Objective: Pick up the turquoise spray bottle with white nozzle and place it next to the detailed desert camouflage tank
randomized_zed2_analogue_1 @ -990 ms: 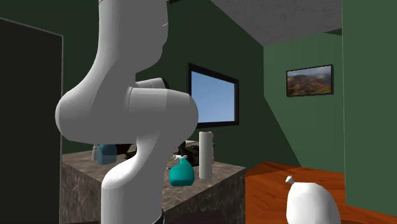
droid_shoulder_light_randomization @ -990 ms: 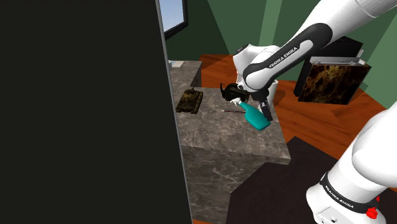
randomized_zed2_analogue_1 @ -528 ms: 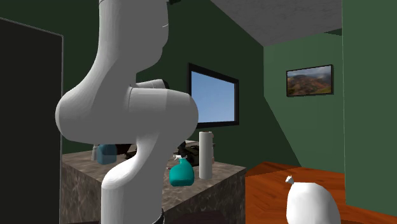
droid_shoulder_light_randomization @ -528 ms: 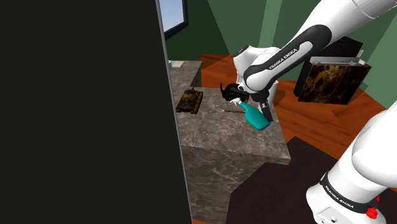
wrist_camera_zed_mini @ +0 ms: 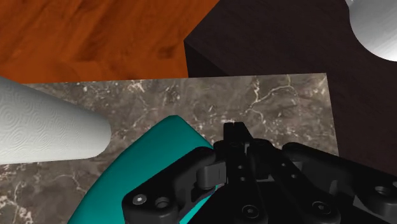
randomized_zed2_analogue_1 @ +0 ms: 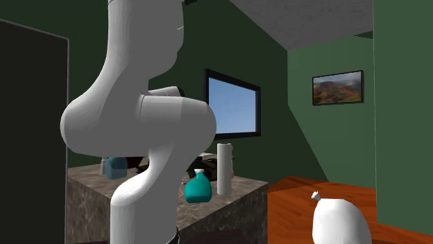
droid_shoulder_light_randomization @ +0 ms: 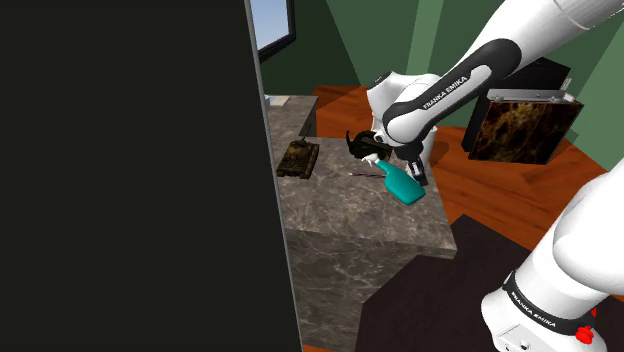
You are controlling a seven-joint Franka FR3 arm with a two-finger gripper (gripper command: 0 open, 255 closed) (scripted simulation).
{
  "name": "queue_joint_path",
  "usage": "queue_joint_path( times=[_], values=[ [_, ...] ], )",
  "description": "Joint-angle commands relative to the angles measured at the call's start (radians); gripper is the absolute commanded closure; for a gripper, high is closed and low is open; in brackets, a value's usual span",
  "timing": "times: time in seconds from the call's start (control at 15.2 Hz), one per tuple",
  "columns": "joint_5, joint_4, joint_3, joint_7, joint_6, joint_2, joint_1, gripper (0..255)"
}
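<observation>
Claw [wrist_camera_zed_mini: 236,143]: black, above the base end of the turquoise spray bottle [wrist_camera_zed_mini: 153,167] and not yet touching it. The black linkage hides part of the bottle's body near its base. I cannot tell how far the claw is open.

Spray bottle: just under and beside the claw. Its rounded turquoise body emerges from beneath one side of the linkage. In the second exterior view it lies on its side on the grey marbled desk [wrist_camera_zed_mini: 286,105], with its pale nozzle at the far end. Its contents cannot be seen.

White paper roll [wrist_camera_zed_mini: 44,130]: near the claw, just beside the bottle's body and not touching it.

Camouflage tank [droid_shoulder_light_randomization: 298,158]: on the same desk, well apart from the claw and the bottle, on the shoulder view's left of the claw.

Beyond the desk edge ahead of the claw: a dark stand [wrist_camera_zed_mini: 273,44] and a reddish wooden floor [wrist_camera_zed_mini: 95,32].

A pale bluish object [randomized_zed2_analogue_1: 115,166] sits on the desk behind my arm. I cannot tell what it is or what it holds.
</observation>
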Motion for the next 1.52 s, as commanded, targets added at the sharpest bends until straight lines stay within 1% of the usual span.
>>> queue_joint_path(
  times=[0.0, 0.13, 0.2, 0.53, 0.73, 0.86, 0.99, 1.06, 1.45],
  values=[
    [0.000, 0.000, 0.000, 0.000, 0.000, 0.000, 0.000, 255],
    [0.000, 0.000, 0.000, 0.000, 0.000, 0.000, 0.000, 255],
    [0.000, 0.000, 0.000, 0.000, 0.000, 0.000, 0.000, 0],
    [0.107, 0.016, -0.059, 0.080, 0.285, 0.051, -0.045, 0],
    [0.197, 0.022, -0.090, 0.100, 0.461, 0.084, -0.068, 0],
    [0.278, 0.026, -0.107, 0.095, 0.578, 0.109, -0.083, 0],
    [0.389, 0.031, -0.119, 0.066, 0.694, 0.135, -0.095, 0],
    [0.443, 0.034, -0.122, 0.045, 0.737, 0.146, -0.099, 0],
    [0.491, 0.047, -0.109, 0.009, 0.812, 0.236, -0.105, 0]
  ],
)
